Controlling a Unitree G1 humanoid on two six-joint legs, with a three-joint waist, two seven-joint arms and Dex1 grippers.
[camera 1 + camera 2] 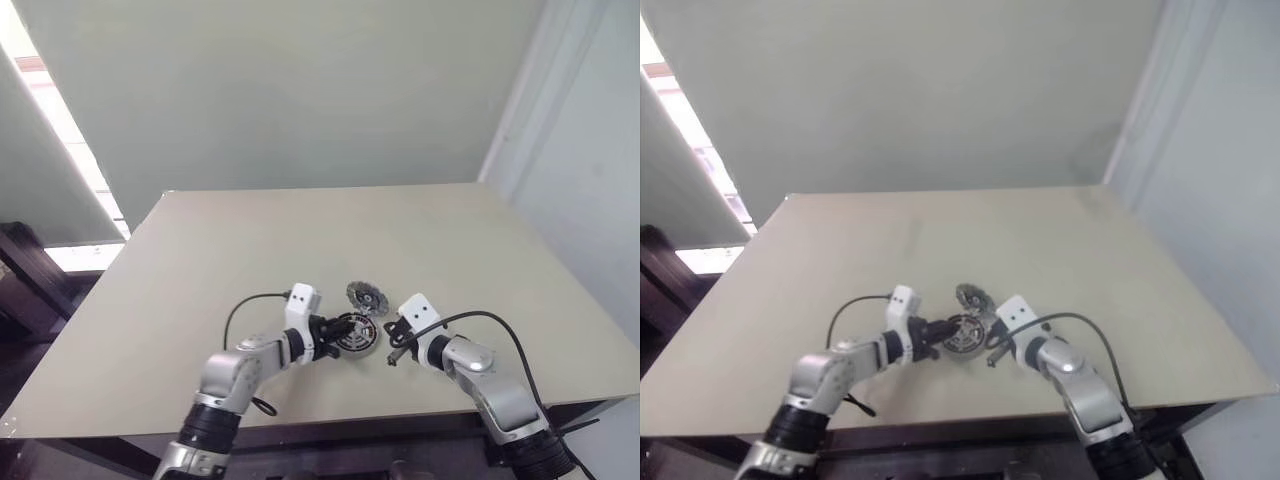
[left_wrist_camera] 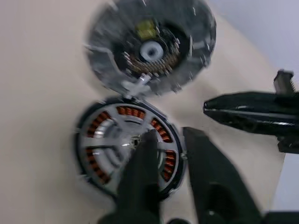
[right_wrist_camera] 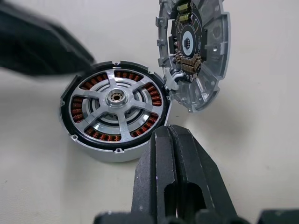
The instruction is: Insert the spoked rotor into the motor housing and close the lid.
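The rotor point(image 3: 116, 99) is seen seated inside the housing point(image 3: 114, 147), its silver spokes lying over the copper windings. The housing rests flat on the surface point(image 1: 200, 260), near the front edge and about midway across. The lid point(image 3: 195, 51) is seen tilted up on edge at the housing's far right side, touching its rim. The left pincer point(image 2: 169, 154) is brought nearly together over the housing's near rim, one finger point(image 2: 142, 172) lying across the rotor. The right pincer point(image 3: 174, 149) is held together just right of the housing, clamping nothing.
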